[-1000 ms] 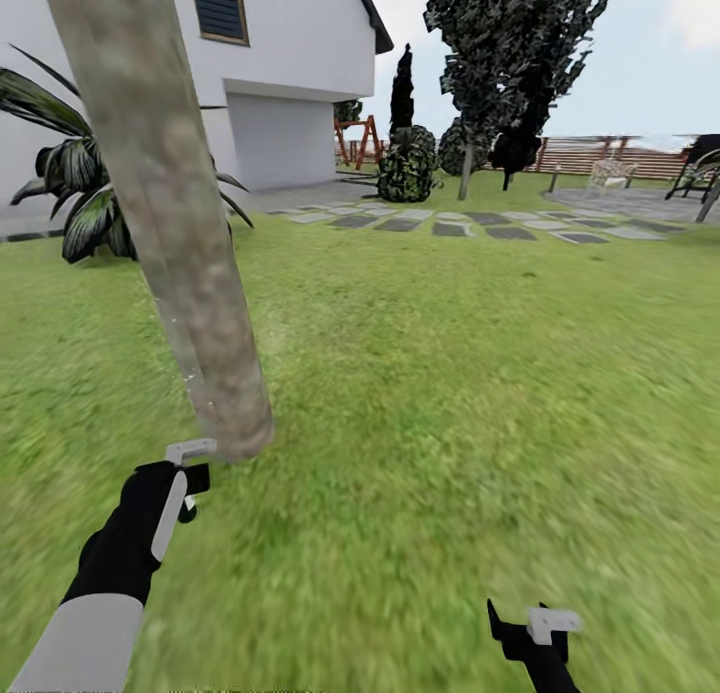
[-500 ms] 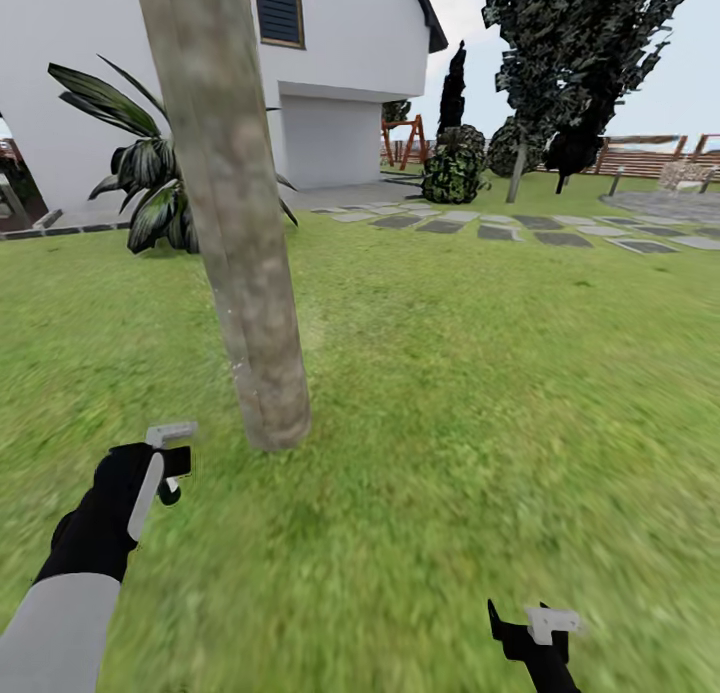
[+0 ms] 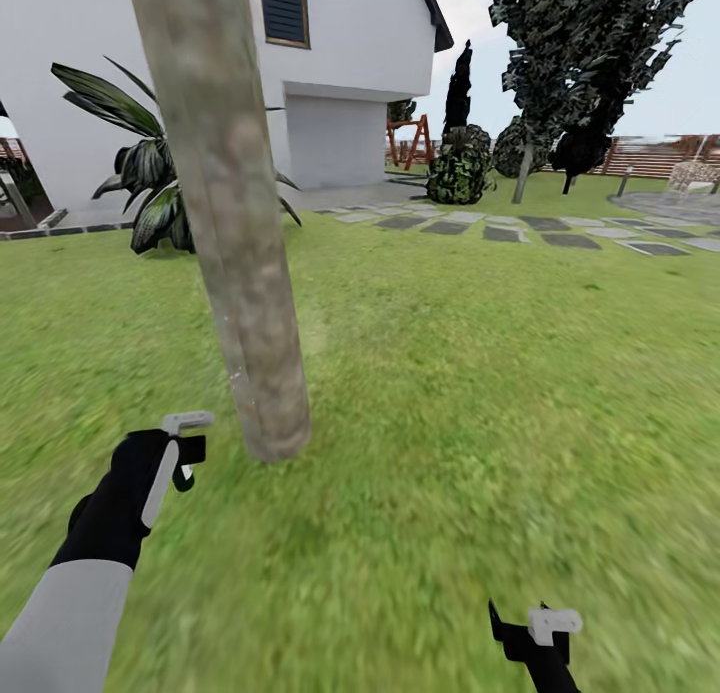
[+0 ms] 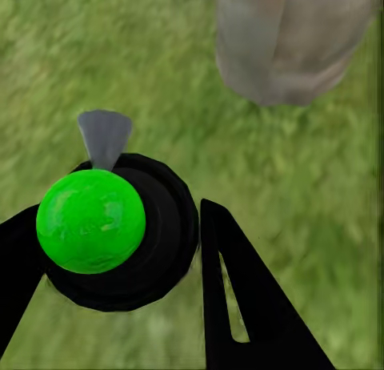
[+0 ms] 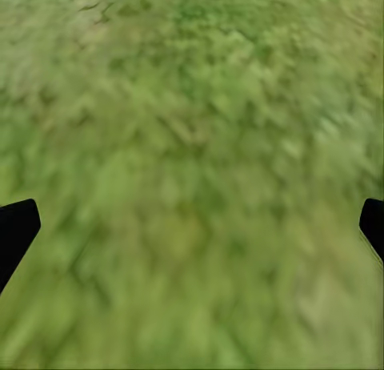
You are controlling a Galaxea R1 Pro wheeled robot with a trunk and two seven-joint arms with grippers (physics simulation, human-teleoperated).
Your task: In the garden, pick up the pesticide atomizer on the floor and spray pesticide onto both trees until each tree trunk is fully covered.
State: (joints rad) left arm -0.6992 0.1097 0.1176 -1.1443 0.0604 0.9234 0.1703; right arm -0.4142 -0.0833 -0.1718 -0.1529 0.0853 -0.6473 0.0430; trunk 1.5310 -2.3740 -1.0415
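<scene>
One relation governs the next move: the tree trunk (image 3: 235, 263) stands ahead of my left jaws (image 3: 180, 453) and slightly toward my right side, close but not touching. Its long axis runs nearly upright, leaning a little, from the grass (image 3: 450, 393) out past the top of the head view.

My left jaws are closed around the black body of the sprayer (image 4: 116, 230), green cap facing the wrist camera. The grey nozzle (image 4: 104, 136) points forward, passing beside the trunk base (image 4: 288, 42) rather than at it. I judge that a small turn toward my right would aim it at the bark.

My right jaws (image 3: 535, 633) hang low, spread wide and empty, well apart from the trunk. The left arm is nearer.
</scene>
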